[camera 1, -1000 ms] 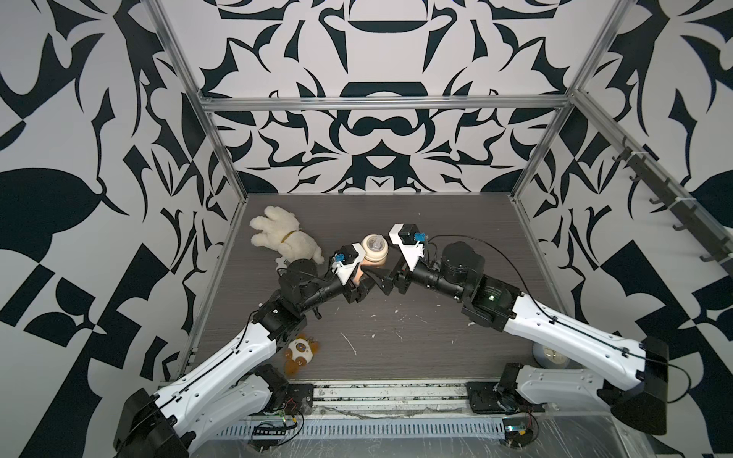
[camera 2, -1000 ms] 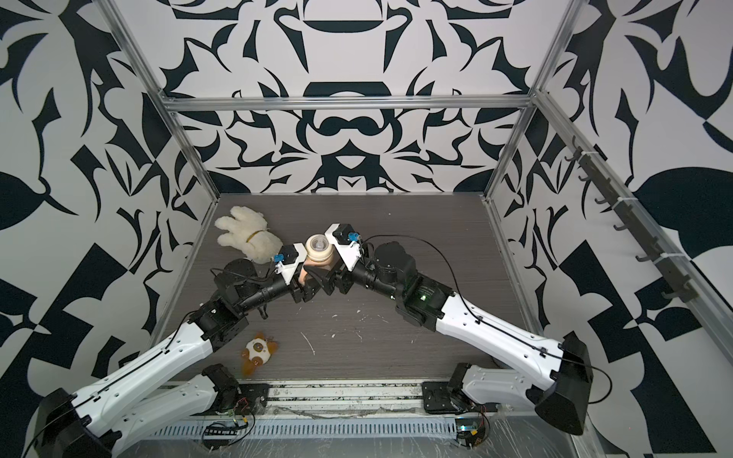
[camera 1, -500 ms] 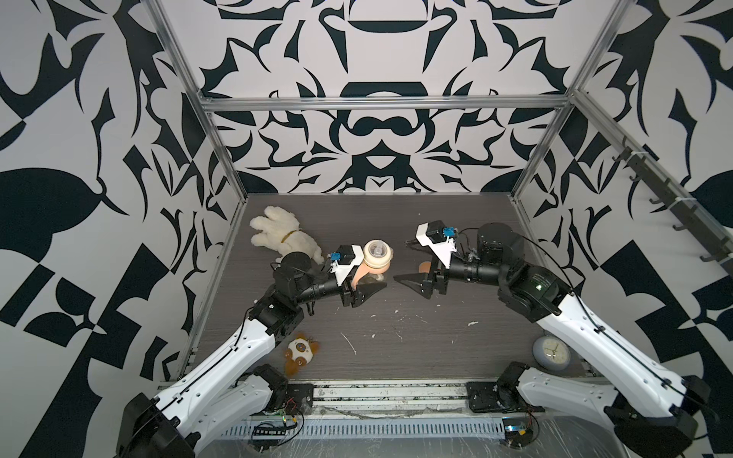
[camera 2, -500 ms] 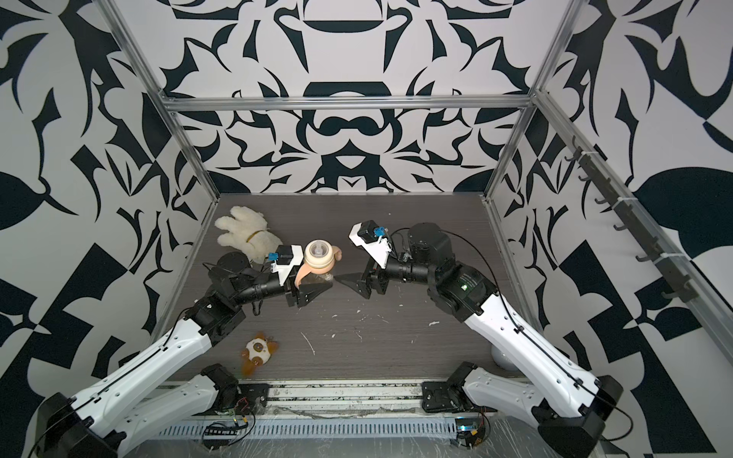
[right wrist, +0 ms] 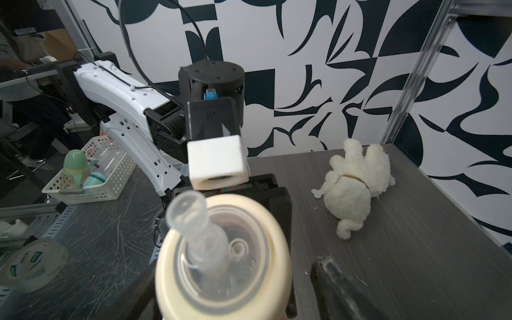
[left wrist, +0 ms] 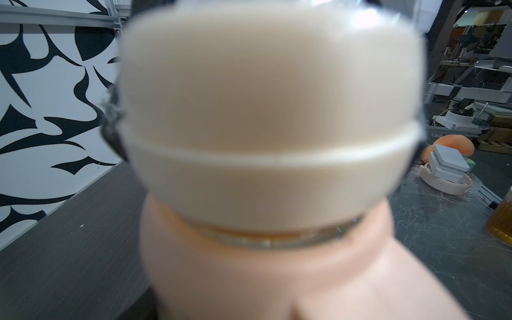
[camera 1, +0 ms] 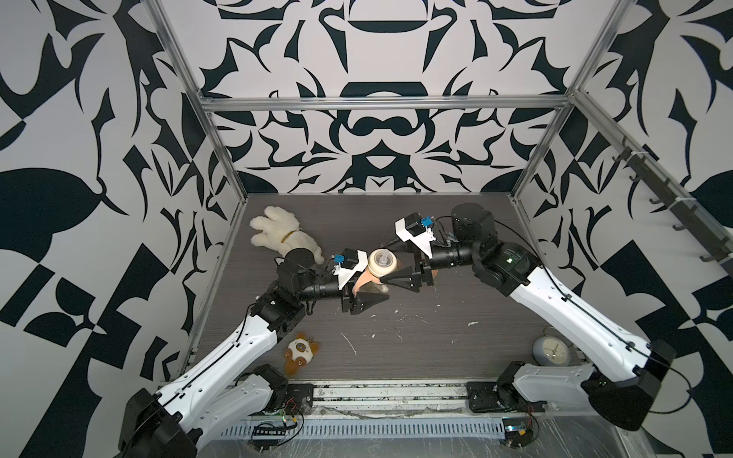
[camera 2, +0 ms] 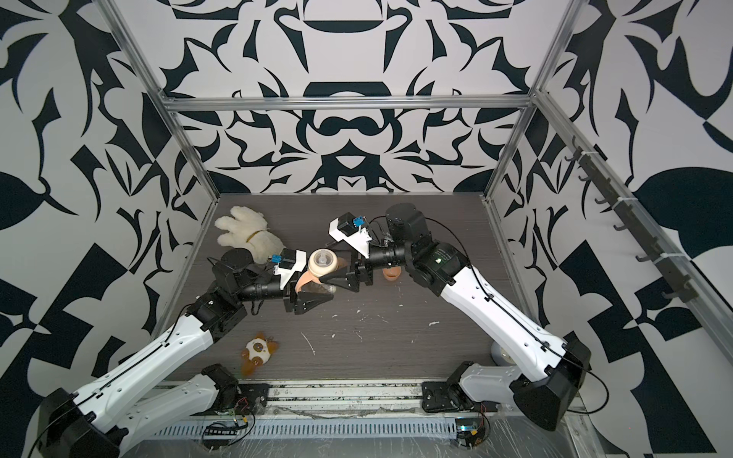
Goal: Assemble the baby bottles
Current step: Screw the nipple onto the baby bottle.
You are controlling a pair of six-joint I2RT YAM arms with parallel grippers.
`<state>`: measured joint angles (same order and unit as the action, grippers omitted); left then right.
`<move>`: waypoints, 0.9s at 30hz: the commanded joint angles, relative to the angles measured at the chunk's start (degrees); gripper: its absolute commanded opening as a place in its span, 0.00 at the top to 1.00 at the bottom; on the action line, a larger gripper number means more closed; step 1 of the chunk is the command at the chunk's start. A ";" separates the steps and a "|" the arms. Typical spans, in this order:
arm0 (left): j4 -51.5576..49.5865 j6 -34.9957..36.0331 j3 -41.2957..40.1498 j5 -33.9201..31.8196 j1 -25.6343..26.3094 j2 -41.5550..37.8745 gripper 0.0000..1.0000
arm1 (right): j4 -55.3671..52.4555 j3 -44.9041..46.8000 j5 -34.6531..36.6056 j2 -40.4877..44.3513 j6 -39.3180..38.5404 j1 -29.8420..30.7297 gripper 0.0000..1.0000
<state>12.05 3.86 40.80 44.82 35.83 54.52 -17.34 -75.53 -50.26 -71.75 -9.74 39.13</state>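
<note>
I see left gripper point(camera 1: 369, 289) clamped on the baby bottle point(camera 1: 361, 282), table centre. Right gripper point(camera 2: 331, 265) jaws stand wide, flanking the cream collar point(camera 1: 381, 262). Peach dome cap point(camera 2: 392, 274) lies at the bottle's 3 o'clock.

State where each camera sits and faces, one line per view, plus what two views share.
Top views: high over the front edge, looking down at the table; left arm and right arm show.
Left wrist: on the left arm, looking along its jaws; the held bottle fills it, blurred; no robot part clear.
Right wrist: on the right arm, facing the left arm across the bottle; both own jaws show.
Shared: right wrist and both top views show the white plush.
</note>
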 commanded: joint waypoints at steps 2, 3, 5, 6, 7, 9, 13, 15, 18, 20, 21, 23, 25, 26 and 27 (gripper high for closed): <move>0.43 -0.08 1.92 1.58 -0.17 0.14 1.00 | 5.50 -2.41 -6.65 1.59 2.37 -0.90 0.19; 0.25 0.00 2.00 1.59 -0.16 0.31 1.00 | 5.39 -2.57 -7.01 1.52 2.44 -0.97 0.19; 0.07 0.01 2.18 1.74 -0.16 0.62 1.00 | 5.71 -2.74 -7.47 1.37 3.07 -1.32 0.19; 0.07 0.01 2.27 1.86 -0.15 0.63 1.00 | 5.98 -2.77 -7.48 1.20 3.42 -1.42 0.19; 0.06 -0.08 2.28 1.93 -0.15 0.65 1.00 | 6.00 -2.87 -7.50 0.81 3.58 -1.52 0.20; 0.02 -0.08 2.27 1.76 -0.15 0.50 1.00 | 4.87 -3.59 -7.41 -0.32 3.31 -1.68 0.22; 0.13 -0.11 2.27 1.71 -0.15 0.24 1.00 | 2.79 -4.52 -7.40 -2.04 2.52 -1.69 0.26; 0.12 -0.17 2.35 1.81 -0.15 0.32 1.00 | 2.58 -4.54 -7.48 -2.38 2.41 -1.67 0.29; 0.28 -0.25 2.45 2.03 -0.19 0.50 1.00 | 1.92 -5.13 -7.60 -2.95 2.22 -1.65 0.38; 0.38 -0.34 2.45 1.93 -0.15 0.36 1.00 | 0.12 -5.75 -7.27 -3.39 1.22 -1.65 0.39; 0.46 -0.39 2.38 1.93 -0.21 0.32 1.00 | -0.35 -5.86 -7.22 -3.49 1.00 -1.63 0.40; 0.78 -0.61 2.28 1.49 -0.15 0.08 1.00 | -0.83 -5.71 -6.85 -3.49 0.73 -1.61 0.44; 0.97 -0.69 2.27 1.23 -0.21 -0.03 1.00 | -1.45 -5.77 -5.70 -3.75 0.57 -1.61 0.49; 1.21 -0.93 2.30 1.11 -0.19 -0.12 1.00 | -1.80 -5.77 -4.99 -3.88 0.60 -1.52 0.52; 1.54 -1.12 2.31 1.03 -0.22 -0.15 1.00 | -2.06 -5.70 -4.21 -4.04 0.66 -1.47 0.54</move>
<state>10.83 2.96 40.86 45.04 35.64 55.29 -17.58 -79.44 -56.62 -75.53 -8.45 37.63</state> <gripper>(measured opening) 0.734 0.571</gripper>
